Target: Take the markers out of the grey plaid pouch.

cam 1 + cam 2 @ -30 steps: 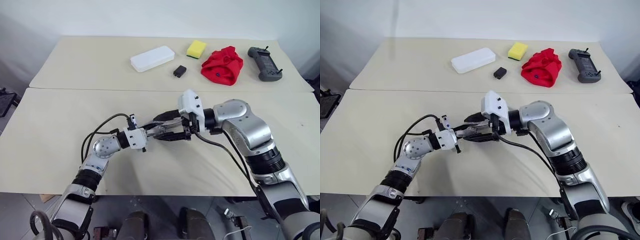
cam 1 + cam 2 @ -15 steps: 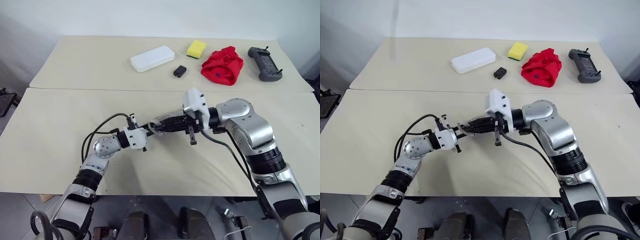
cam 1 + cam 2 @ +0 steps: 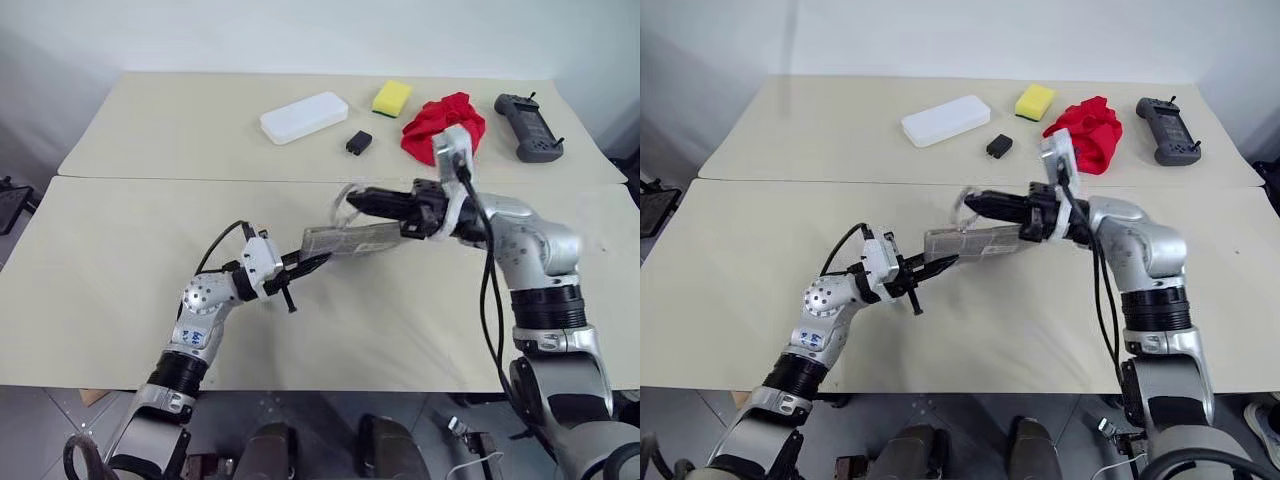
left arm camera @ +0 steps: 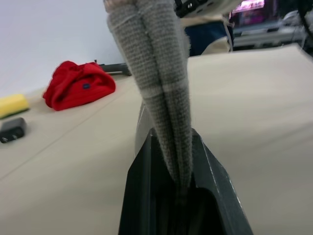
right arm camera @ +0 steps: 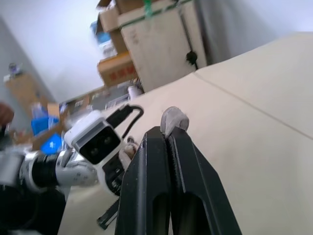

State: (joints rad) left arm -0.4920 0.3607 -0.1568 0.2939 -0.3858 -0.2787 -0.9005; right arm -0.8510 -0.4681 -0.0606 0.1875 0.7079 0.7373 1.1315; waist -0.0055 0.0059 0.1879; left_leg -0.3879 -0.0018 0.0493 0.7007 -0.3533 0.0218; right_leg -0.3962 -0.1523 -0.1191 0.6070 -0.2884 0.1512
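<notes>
Even, soft indoor light; sharp head views, partly blurred wrist views.

The table [image 3: 120, 250] is lit brightly and evenly from above, and only faint, soft-edged shadows are cast under the arms near its front edge. No glare is seen on its matte top. In the left wrist view the grey pouch [image 4: 156, 73] is softened by closeness and the red cloth [image 4: 78, 90] is blurred behind it. In the right wrist view the background shelves are thrown out of focus.

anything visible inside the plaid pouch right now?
No. The grey plaid pouch hangs stretched above the table between the left hand and the right hand, both shut on it. Its cloth covers the inside, so no markers can be seen.
</notes>
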